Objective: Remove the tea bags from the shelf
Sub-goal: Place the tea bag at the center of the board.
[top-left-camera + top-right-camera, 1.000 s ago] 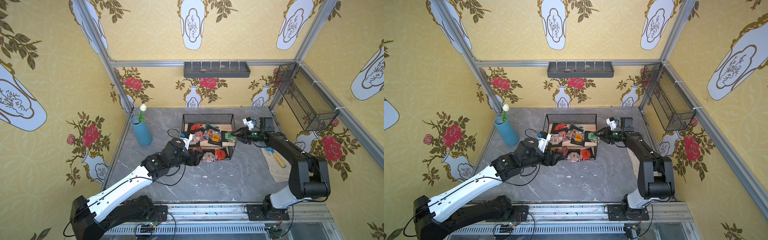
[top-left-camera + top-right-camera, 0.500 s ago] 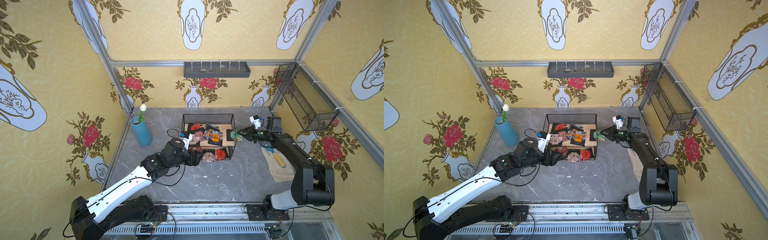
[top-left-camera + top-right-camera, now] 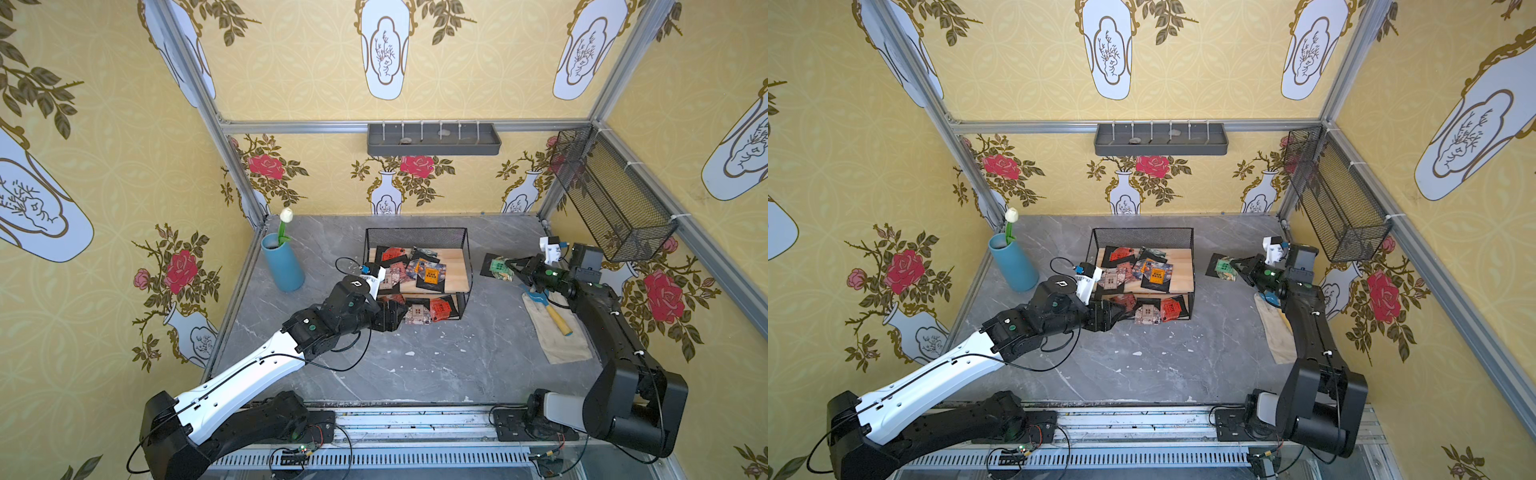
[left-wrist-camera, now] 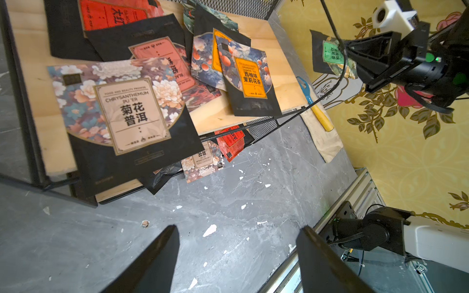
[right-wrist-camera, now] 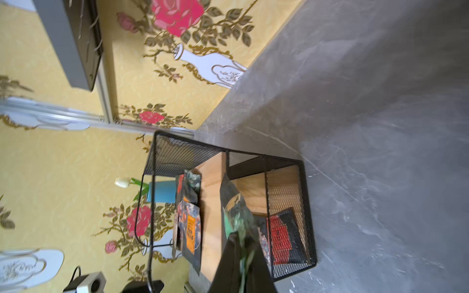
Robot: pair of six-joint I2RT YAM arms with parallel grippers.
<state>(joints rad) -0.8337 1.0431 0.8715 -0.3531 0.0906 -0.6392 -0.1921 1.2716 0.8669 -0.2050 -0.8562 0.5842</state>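
Right gripper (image 3: 510, 267) pinches a green tea bag (image 3: 495, 266) beyond the shelf (image 3: 415, 237) edge (left gripper (image 4: 238, 228) gapes, empty).

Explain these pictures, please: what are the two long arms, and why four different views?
They are two robot arms mounted at the front of a grey table. Each ends in a gripper, a two-finger pincer. Two pictures come from one overhead camera pair and look almost alike; the other two come from a small camera on each arm's wrist, so they look close and tilted. In the middle stands a small wire shelf with two wooden boards, strewn with tea bags. The right gripper is shut on a green tea bag, held beside the shelf. The left gripper is open and empty, in front of the shelf's lower board. Also there: a blue vase with a white flower, and a cloth with a yellow-handled tool on it.
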